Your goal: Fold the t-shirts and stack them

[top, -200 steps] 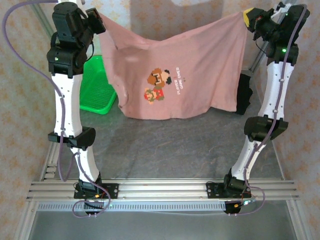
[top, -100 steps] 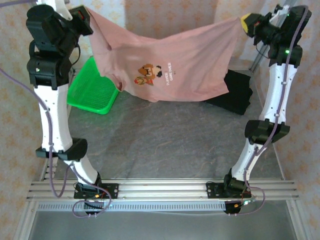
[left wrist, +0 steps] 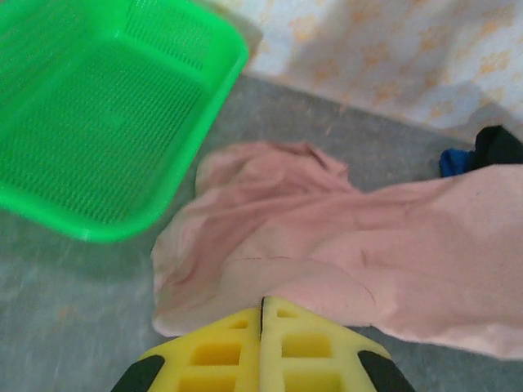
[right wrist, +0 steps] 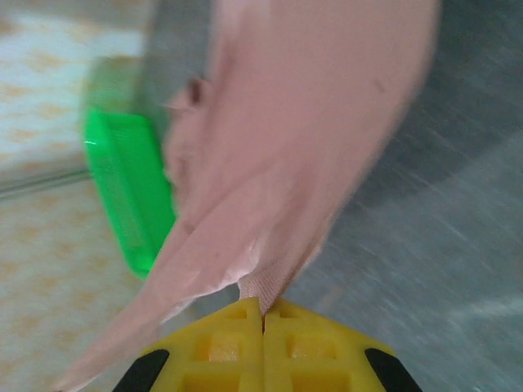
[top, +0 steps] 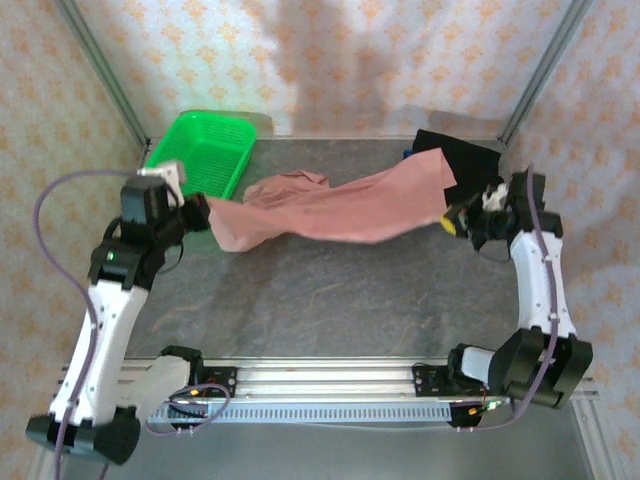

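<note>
Pink t-shirt [top: 340, 205] is stretching low over the counter [top: 330, 300] between the left hand [top: 198, 212] and the right hand [top: 452, 222], both clamping its edges. Black t-shirt [top: 462, 160] is lying behind it at the right. I am judging that the folding and stacking of the pink one is not yet begun.

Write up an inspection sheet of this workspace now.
Surface: grey table, no spills seen.
Job's things: pink t-shirt stretched between both hands, left part crumpled on the table; black t-shirt lying far right, partly overlapped by it.
Clutter: green mesh basket far left; small blue item beside the black t-shirt, unidentifiable.
Hands: left hand shut on the pink t-shirt; right hand shut on its other end.
Cables: purple cable loops out beside the left arm.
Surroundings: patterned backdrop, metal frame posts.
</note>
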`<state>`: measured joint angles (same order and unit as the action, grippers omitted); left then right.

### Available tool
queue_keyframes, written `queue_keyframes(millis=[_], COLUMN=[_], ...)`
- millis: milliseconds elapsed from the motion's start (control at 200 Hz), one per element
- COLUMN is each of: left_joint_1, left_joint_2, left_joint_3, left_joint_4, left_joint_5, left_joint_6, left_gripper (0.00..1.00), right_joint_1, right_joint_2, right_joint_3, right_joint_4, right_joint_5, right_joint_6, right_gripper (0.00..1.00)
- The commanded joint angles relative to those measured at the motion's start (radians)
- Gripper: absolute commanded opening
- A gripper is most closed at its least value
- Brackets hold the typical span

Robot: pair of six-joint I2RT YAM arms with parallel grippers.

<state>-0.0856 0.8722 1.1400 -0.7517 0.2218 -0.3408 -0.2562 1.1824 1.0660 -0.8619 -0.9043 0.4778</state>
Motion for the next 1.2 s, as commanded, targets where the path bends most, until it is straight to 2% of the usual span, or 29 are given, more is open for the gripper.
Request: queue_keyframes(millis=[0,200,325,425,520,610,726,876,1086,1196], left_joint_1=[-0.006,-0.006,-0.027,-0.026,-0.028,-0.028,-0.029,-0.030,-0.029,-0.030], left_joint_2=[-0.147,-0.352,-0.377,-0.342,-0.327,-0.371,-0.401,-0.404,-0.445,-0.439], left_joint_3=[-0.068,-0.189,-0.161,-0.177,-0.226,-0.251,-0.254,-0.284,-0.165,-0.192], left_joint_4=[-0.121,-0.372,-0.443,-0.522,-0.598,-0.653,-0.722,-0.706,-0.889,-0.867], left_joint_5=[-0.053,-0.187,-0.253,-0.219,-0.185,-0.209,-0.269,-0.209,-0.307,-0.267], left_joint_6=[-0.066,-0.187,-0.303,-0.383,-0.493,-0.548,-0.567,-0.577,-0.572,-0.559], left_gripper=[0.00,0.00,0.00,0.00,0.00,0.00,0.00,0.00,0.00,0.00], right_joint_1=[-0.005,-0.005,-0.005,-0.005,-0.005,-0.005,-0.005,-0.005,-0.005,-0.005], right_joint_2=[-0.136,-0.293,-0.354,-0.398,-0.416,-0.421,-0.437,-0.434,-0.485,-0.483], right_joint_3=[-0.097,-0.267,-0.296,-0.291,-0.282,-0.258,-0.240,-0.231,-0.170,-0.163], right_joint_4=[-0.088,-0.244,-0.375,-0.456,-0.487,-0.520,-0.532,-0.579,-0.695,-0.705], right_joint_5=[0.110,0.245,0.365,0.452,0.469,0.499,0.523,0.493,0.480,0.478], right_joint_6=[-0.085,-0.041,-0.026,-0.006,0.027,0.045,0.057,0.046,0.022,0.016], right_gripper=[0.00,0.00,0.00,0.00,0.00,0.00,0.00,0.00,0.00,0.00])
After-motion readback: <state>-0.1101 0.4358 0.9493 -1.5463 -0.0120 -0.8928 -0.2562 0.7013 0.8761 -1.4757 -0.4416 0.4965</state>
